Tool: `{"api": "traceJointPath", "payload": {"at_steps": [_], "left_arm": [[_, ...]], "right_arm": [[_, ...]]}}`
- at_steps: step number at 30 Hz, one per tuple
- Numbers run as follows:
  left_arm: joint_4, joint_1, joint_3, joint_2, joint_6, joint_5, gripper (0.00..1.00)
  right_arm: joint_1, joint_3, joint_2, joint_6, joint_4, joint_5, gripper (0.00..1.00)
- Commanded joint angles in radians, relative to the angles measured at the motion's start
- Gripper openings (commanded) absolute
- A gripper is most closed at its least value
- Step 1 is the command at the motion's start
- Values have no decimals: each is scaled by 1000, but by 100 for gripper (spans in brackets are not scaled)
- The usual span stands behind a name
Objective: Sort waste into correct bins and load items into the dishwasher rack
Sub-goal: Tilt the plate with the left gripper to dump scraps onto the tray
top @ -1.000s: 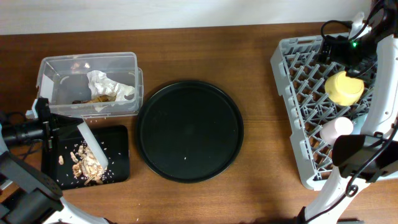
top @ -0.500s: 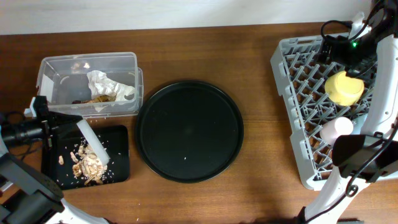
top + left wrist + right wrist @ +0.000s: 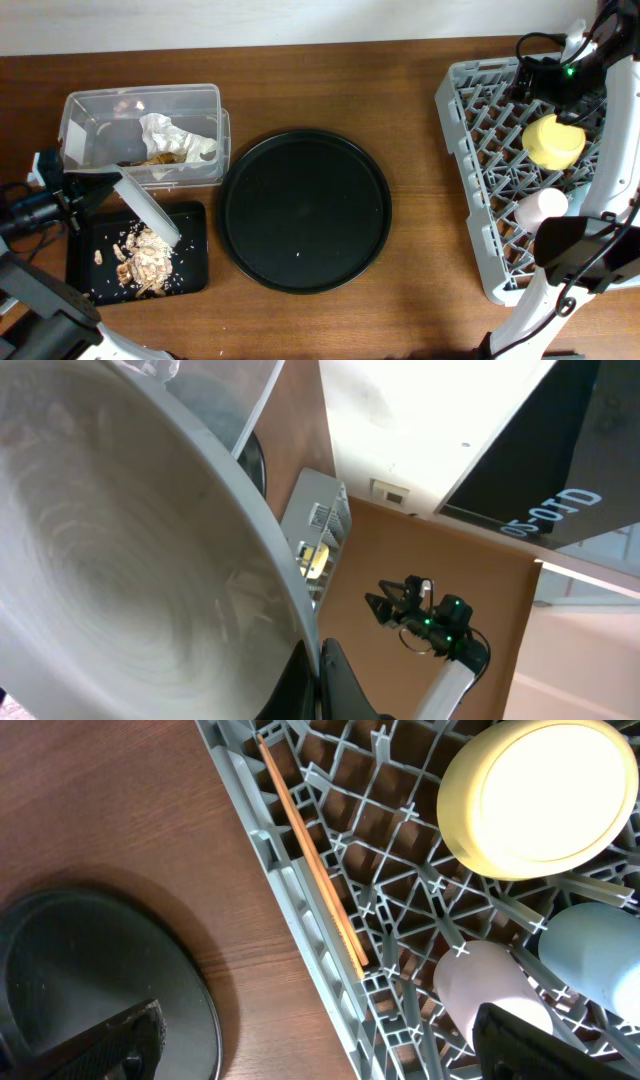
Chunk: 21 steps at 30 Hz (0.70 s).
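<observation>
Grey plate (image 3: 148,210); yellow bowl (image 3: 553,141); pink cup (image 3: 540,208)

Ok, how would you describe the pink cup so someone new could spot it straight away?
Find the large light-grey dishwasher rack at the right end of the table, then the yellow bowl inside it. The pink cup sits just past the bowl toward the robot's side, next to a light-blue cup; it is the only pale pink thing there, smaller than the bowl.
</observation>
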Motion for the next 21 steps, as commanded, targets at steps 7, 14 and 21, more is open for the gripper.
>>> {"api": "traceJointPath", "payload": {"at_steps": [7,14,21], "left_arm": [[-8,16,-10,-80,-18,-123,0],[-8,15,-9,-108,-33,-181,0],[-8,5,-9,-225,-113,-319,0]], "right_arm": [[1,2,4,0,1,9,99],[1,2,4,0,1,9,98],[1,2,4,0,1,9,99]]}}
